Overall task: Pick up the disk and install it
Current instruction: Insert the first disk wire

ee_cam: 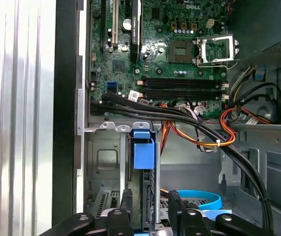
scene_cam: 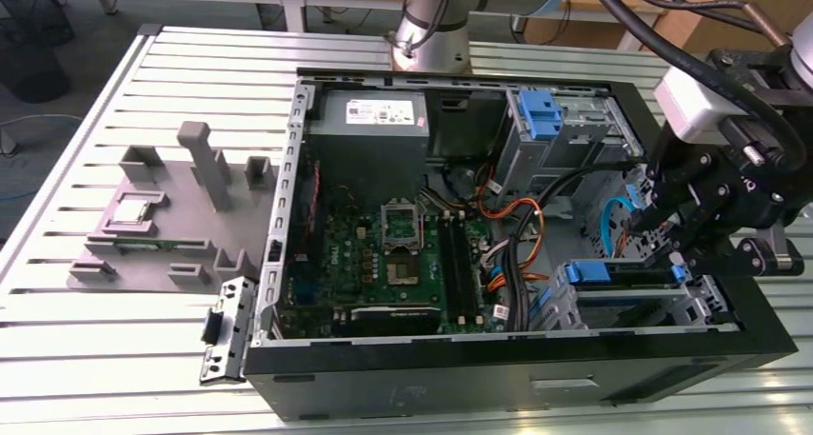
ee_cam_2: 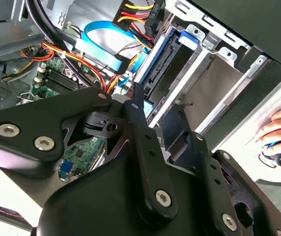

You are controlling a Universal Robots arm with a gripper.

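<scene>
The disk (ee_cam: pixel 143 152) stands on edge in the drive cage (scene_cam: pixel 635 306) at the near corner of the open computer case, on the exterior view's right; its blue carrier tab (scene_cam: pixel 587 271) sticks out of the slot. In the second wrist view the disk (ee_cam_2: pixel 169 59) sits between the cage's metal rails. My gripper (scene_cam: pixel 673 254) hangs over that cage. In the first wrist view the gripper (ee_cam: pixel 150 195) is open, its black fingers (ee_cam: pixel 126 201) standing on either side of the disk with gaps showing.
Black, orange and blue cables (ee_cam: pixel 204 130) run past the cage toward the motherboard (scene_cam: pixel 381 254). A second blue bracket (scene_cam: pixel 540 111) sits in the far bay beside the grey power supply (scene_cam: pixel 371 116). A grey fixture (scene_cam: pixel 178 207) lies outside the case. A person's hand (ee_cam_2: pixel 278 130) rests beside the case.
</scene>
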